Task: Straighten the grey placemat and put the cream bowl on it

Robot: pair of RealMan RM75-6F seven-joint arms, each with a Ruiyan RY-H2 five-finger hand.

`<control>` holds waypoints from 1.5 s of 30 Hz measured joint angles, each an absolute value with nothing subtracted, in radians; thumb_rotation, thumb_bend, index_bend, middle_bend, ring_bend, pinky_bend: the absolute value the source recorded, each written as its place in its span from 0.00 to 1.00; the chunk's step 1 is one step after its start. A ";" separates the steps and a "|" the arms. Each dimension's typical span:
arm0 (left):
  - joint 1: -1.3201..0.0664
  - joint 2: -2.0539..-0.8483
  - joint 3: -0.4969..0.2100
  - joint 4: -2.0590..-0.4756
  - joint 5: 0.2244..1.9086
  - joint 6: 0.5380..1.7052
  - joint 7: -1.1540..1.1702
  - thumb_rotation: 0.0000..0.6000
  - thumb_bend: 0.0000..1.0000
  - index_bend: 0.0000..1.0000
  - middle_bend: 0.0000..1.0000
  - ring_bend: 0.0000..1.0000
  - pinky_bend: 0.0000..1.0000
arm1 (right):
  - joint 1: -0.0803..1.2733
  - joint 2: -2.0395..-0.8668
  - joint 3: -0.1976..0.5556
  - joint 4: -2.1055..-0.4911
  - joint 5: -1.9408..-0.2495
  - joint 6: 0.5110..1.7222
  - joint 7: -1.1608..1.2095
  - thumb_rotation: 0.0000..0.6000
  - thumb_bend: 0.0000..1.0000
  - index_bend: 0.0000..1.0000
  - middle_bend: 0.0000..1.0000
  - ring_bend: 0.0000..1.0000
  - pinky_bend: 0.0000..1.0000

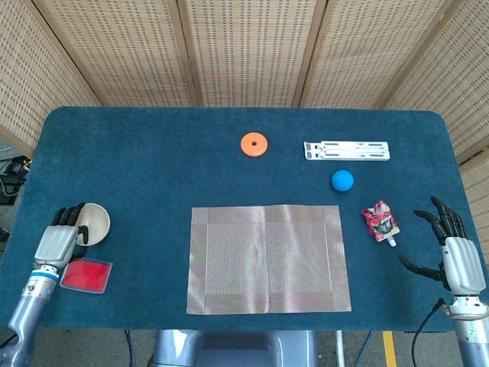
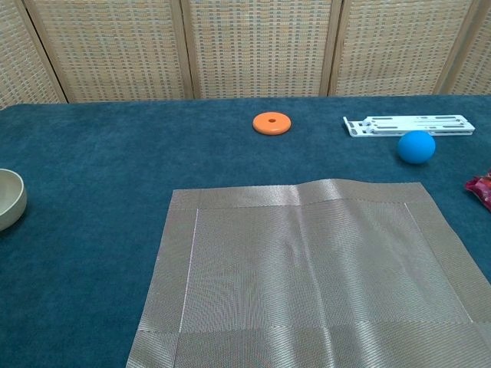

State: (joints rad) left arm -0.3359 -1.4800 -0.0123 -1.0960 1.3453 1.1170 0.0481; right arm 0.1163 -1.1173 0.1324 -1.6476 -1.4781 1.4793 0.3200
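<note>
The grey placemat (image 1: 269,258) lies flat and square to the table's front edge, in the middle; in the chest view the placemat (image 2: 307,276) shows a slight ridge along its far edge. The cream bowl (image 1: 95,220) stands upright at the near left, and its right part shows at the left edge of the chest view as bowl (image 2: 9,198). My left hand (image 1: 59,238) grips the bowl's left rim, fingers over the edge. My right hand (image 1: 452,248) hovers at the near right corner, fingers spread, holding nothing.
A flat red card (image 1: 85,275) lies just below my left hand. An orange disc (image 1: 254,144), a white rack (image 1: 347,151) and a blue ball (image 1: 341,180) sit beyond the mat. A red pouch (image 1: 380,222) lies between the mat and my right hand.
</note>
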 measured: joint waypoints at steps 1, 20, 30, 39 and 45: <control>-0.335 -1.479 -0.012 -1.100 1.352 1.125 0.050 1.00 0.48 0.67 0.00 0.00 0.00 | 0.116 -1.117 0.133 -1.648 -1.478 1.479 0.321 1.00 0.29 0.23 0.00 0.00 0.00; -0.410 -1.443 -0.039 -1.405 1.484 1.192 0.224 1.00 0.48 0.68 0.00 0.00 0.00 | 0.114 -1.108 0.140 -1.649 -1.467 1.483 0.338 1.00 0.29 0.23 0.00 0.00 0.00; -0.554 -1.547 -0.107 -1.571 1.476 1.081 0.476 1.00 0.48 0.68 0.00 0.00 0.00 | 0.113 -1.093 0.156 -1.642 -1.437 1.476 0.376 1.00 0.29 0.23 0.00 0.00 0.00; -0.720 -1.791 -0.184 -1.591 1.315 0.947 0.741 1.00 0.47 0.66 0.00 0.00 0.00 | 0.114 -1.075 0.170 -1.634 -1.406 1.456 0.421 1.00 0.29 0.23 0.00 0.00 0.00; -0.782 -1.884 -0.202 -1.556 1.201 0.918 0.842 1.00 0.47 0.64 0.00 0.00 0.00 | 0.115 -1.068 0.176 -1.629 -1.396 1.446 0.444 1.00 0.29 0.23 0.00 0.00 0.00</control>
State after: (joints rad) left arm -0.7819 -1.8842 -0.2023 -1.5564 1.2009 0.9180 0.8420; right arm 0.1145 -1.0678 0.1760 -1.6293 -1.3964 1.4455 0.4439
